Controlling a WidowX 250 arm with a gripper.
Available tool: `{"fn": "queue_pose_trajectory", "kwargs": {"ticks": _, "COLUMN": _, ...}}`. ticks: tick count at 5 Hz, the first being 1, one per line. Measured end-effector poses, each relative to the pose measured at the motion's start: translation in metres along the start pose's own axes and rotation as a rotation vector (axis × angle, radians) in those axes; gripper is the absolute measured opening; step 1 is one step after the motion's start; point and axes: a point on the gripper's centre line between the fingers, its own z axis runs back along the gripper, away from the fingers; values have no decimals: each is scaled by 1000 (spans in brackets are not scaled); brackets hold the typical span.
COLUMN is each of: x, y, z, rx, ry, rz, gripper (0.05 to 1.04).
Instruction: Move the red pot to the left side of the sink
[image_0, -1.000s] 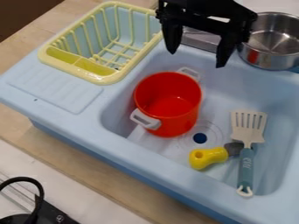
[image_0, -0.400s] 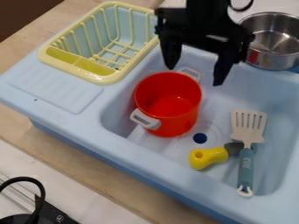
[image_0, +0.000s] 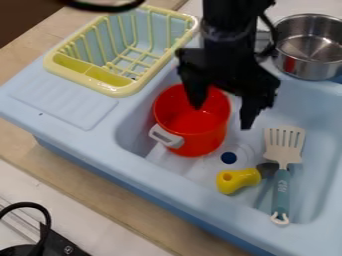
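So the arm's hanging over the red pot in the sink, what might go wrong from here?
The open end effector has one finger over the mouth of the red pot and the other out past its right side in the picture, so closing might pinch just the wall and tip it. The spatula and the yellow-handled tool lie nearby in the sink, so a swing that way could knock them.

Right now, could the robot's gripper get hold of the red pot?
Probably yes: the open gripper hangs over the red pot, and nothing covers the pot's open top.
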Motion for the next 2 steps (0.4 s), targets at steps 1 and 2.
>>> {"fn": "queue_pose_trajectory", "kwargs": {"ticks": 1, "x": 2, "y": 0, "z": -12, "rx": -10, "ry": -3, "rz": -13, "gripper": 1003}}
{"fn": "queue_pose_trajectory", "kwargs": {"ticks": 2, "x": 2, "y": 1, "z": -24, "rx": -25, "ry": 22, "rz": 0, "gripper": 1003}}
